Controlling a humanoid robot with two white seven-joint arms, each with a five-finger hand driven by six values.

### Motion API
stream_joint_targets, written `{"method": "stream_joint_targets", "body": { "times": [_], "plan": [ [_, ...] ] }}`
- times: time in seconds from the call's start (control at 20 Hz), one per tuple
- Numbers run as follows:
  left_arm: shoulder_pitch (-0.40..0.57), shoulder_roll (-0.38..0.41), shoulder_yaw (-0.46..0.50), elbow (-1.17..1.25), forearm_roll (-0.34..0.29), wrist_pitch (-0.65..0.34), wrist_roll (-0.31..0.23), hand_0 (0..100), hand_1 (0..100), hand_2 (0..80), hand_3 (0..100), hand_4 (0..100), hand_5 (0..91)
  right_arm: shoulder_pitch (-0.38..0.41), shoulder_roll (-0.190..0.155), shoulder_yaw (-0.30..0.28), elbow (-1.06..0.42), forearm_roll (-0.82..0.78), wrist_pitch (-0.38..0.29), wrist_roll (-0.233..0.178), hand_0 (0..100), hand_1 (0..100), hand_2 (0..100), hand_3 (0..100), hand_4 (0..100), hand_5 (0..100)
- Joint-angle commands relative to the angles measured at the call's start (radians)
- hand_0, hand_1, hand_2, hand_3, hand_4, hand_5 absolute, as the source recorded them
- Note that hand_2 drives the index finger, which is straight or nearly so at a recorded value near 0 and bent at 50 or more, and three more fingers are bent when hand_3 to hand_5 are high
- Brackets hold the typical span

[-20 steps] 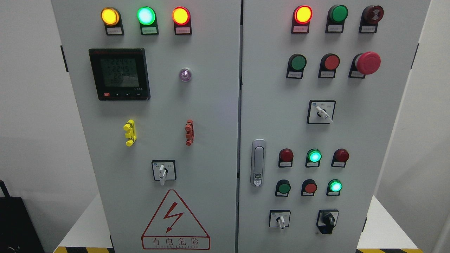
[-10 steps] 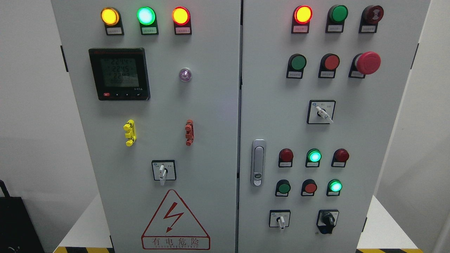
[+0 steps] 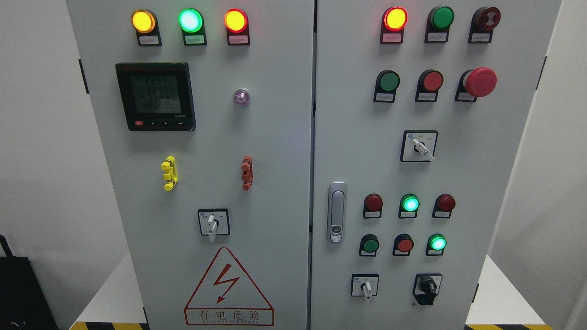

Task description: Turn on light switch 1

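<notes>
Grey cabinet [image 3: 284, 137] holds lit lamps and switches; robot hand state cannot be told

The grey cabinet [image 3: 275, 137] has two doors: the left carries three lit lamps [image 3: 190, 20], a meter [image 3: 156, 96], a selector switch [image 3: 212, 224] and a warning triangle [image 3: 228, 286], the right a latch [image 3: 337, 211], pushbuttons [image 3: 389, 81], an emergency stop [image 3: 480, 82] and two lit green lamps [image 3: 410, 203].

A black digital meter [image 3: 155, 96] sat on the cabinet's left door above yellow [image 3: 169, 173] and red clips [image 3: 247, 172]; a red mushroom button [image 3: 479, 82] jutted from the right door.
</notes>
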Motion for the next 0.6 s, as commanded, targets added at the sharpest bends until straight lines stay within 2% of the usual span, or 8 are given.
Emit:
{"method": "stream_joint_targets", "body": {
  "times": [0.0,0.25,0.4,0.55],
  "plan": [
    [-0.066,-0.025,-0.043,-0.019,-0.003,0.016,0.023,23,70,55.8,84,89,81.4,0.000,0.000,0.001,0.000,0.000,0.000,0.001,0,0,0,0,0,0],
    [-0.110,-0.030,-0.075,-0.019,-0.040,0.040,0.032,21,70,56.4,85,90,82.1,0.000,0.000,0.001,0.000,0.000,0.000,0.001,0,0,0,0,0,0],
    [-0.115,-0.030,-0.101,-0.019,-0.055,0.043,0.087,21,71,56.9,87,91,83.5,0.000,0.000,0.001,0.000,0.000,0.000,0.001,0,0,0,0,0,0],
    [-0.118,-0.031,-0.120,-0.019,-0.057,0.051,0.116,20,73,56.9,87,91,83.7,0.000,0.000,0.001,0.000,0.000,0.000,0.001,0,0,0,0,0,0]
  ]
}}
